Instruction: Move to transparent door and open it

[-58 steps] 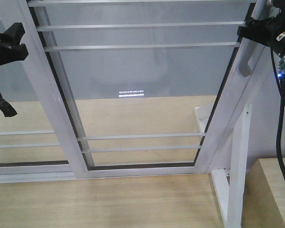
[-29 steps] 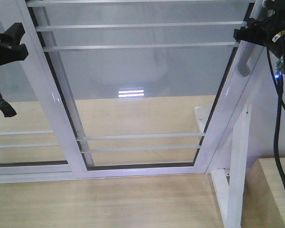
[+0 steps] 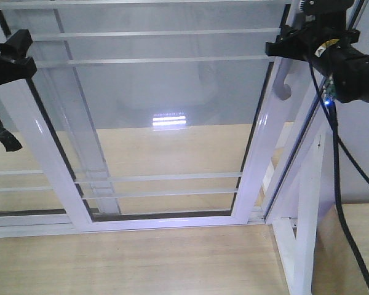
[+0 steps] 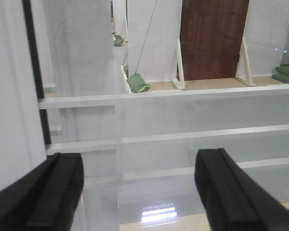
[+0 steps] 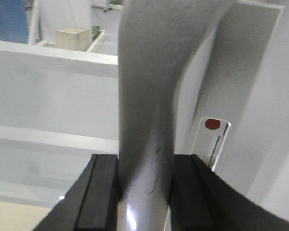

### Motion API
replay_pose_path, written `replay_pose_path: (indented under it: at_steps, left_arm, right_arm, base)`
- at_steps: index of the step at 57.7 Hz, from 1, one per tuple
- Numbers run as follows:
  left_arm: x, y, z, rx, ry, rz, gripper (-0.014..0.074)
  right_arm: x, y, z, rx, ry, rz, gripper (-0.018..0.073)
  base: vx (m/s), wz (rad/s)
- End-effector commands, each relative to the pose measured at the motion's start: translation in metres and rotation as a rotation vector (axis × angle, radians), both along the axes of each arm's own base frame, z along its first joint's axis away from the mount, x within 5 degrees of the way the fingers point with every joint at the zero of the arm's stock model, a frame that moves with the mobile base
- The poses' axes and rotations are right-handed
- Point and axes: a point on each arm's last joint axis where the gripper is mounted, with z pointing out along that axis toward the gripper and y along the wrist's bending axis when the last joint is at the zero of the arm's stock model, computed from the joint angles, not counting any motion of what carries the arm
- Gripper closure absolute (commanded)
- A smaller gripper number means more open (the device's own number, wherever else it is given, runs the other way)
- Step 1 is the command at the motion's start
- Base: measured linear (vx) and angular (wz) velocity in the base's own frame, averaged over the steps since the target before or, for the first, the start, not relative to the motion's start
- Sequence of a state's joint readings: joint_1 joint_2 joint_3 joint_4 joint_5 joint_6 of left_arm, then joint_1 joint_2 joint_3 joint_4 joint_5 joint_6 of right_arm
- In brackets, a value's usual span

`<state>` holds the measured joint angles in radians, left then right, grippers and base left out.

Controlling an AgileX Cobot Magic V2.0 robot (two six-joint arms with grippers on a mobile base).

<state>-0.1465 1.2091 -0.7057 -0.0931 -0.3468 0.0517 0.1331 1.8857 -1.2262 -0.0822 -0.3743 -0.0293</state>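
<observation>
Now, transparent door (image 3: 166, 98): tall glass panel in a white frame with thin white bars across it. Its edge bearing the handle (image 3: 281, 83) stands off the fixed frame (image 3: 298, 147) just right of the handle, so a narrow gap shows; I judge it partly open.
Right gripper (image 5: 145, 192): clamped on the handle, its 2 black fingers (image 5: 103, 192) pressed against either side of the grey bar, with no slack visible between pad and metal.
Left gripper (image 4: 142, 187): spread wide and holding nothing, facing the glass well to the left of the handle, close to the door's far upright.
Support beam (image 3: 307, 215): slanted white post below and to the right of the handle.
Cable (image 3: 335, 153): hangs from the right arm, right of the handle, down past the beam.
Step in hand: sliding the panel leftward, away from the fixed frame.
Risk 1: the handle looks smooth and curved, so the fingers may slip along it if the pull is not square.
Risk 2: a pull off the track's line could bind the panel.
Risk 3: the door's far upright may meet the left gripper as the panel travels.
Risk 4: the cable could catch on the beam.
</observation>
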Motion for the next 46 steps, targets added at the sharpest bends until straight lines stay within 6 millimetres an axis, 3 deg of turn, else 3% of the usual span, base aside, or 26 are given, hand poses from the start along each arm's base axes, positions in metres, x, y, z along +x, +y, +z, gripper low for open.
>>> replay_pose_path:
  at_steps: [1, 24, 32, 41, 46]
  left_arm:
    - [-0.002, 0.000, 0.025, -0.030, -0.133, 0.005, 0.0016]
    - [-0.002, 0.000, 0.025, -0.030, -0.133, 0.005, 0.0016]
    - [-0.002, 0.000, 0.024, -0.029, -0.125, 0.005, 0.0016]
    - [-0.002, 0.000, 0.018, -0.021, -0.062, -0.001, 0.0016]
    - [0.000, -0.001, 0.012, -0.014, -0.015, -0.004, 0.0016]
  right_arm:
    - [-0.010, 0.037, 0.044, -0.043, -0.196, 0.132, 0.0400]
    - [-0.027, 0.091, 0.043, -0.037, -0.176, 0.261, 0.0400]
    - [-0.035, 0.092, 0.050, -0.055, -0.128, 0.261, 0.0429]
    - [-0.050, 0.082, 0.066, -0.098, -0.006, 0.233, 0.0568]
    - [-0.061, 0.076, 0.075, -0.120, 0.061, 0.217, 0.0570]
  base:
    - [0.00, 0.00]
    - [0.00, 0.00]
    - [0.00, 0.00]
    - [0.00, 0.00]
    - [0.00, 0.00]
